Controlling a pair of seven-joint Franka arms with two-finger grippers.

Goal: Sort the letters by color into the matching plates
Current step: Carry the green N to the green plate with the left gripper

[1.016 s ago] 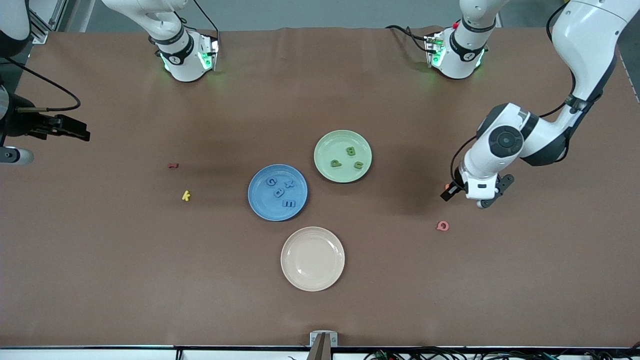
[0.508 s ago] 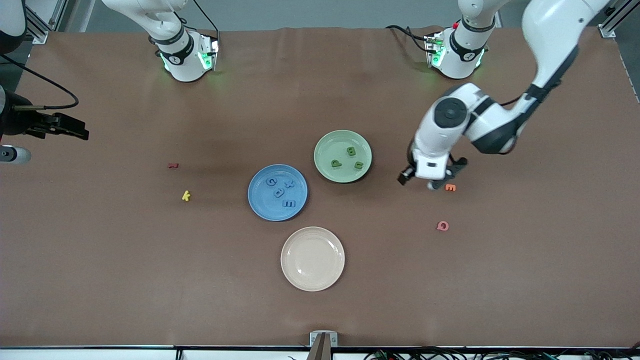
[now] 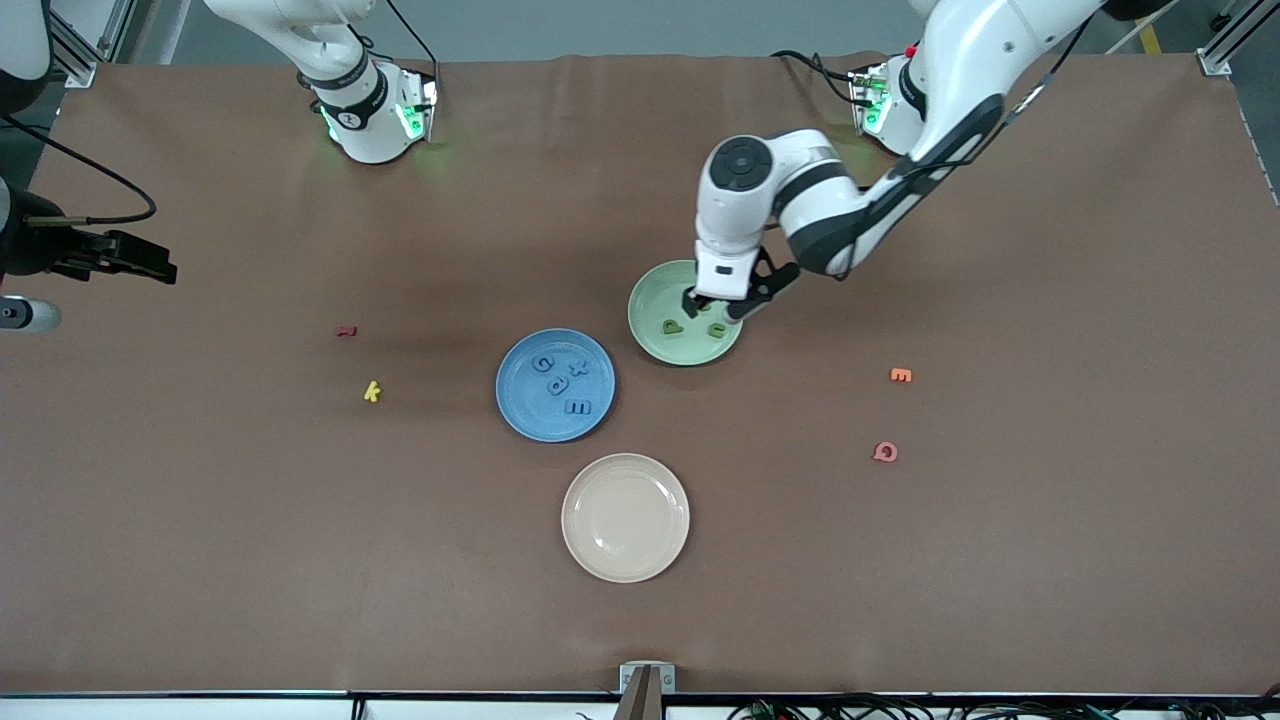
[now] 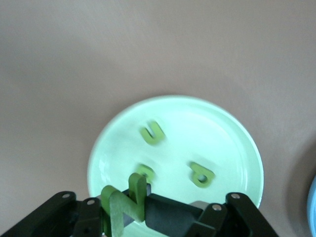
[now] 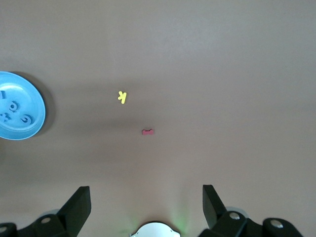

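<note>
While the left gripper [image 3: 712, 307] hangs over the green plate [image 3: 650, 290], it is clenched on a green letter [image 4: 123, 203], and three more green letters [image 3: 672, 326] lie in that plate. Four blue letters [image 3: 577, 407] lie in the blue plate [image 3: 520, 400], just beside it, mid-table. The cream plate [image 3: 625, 517] sits closer to the front edge. The right gripper [image 5: 145, 207] waits with fingers spread apart near the right arm's end, above a yellow k [image 3: 372, 391] and a red letter [image 3: 346, 331].

Three green letters [image 4: 151, 134] already lie in the pale green plate [image 3: 650, 290], but you still have bare plate over most of it. The blue plate [image 3: 520, 400] stands close beside it; the worktop [image 3: 1050, 560] around is open.
</note>
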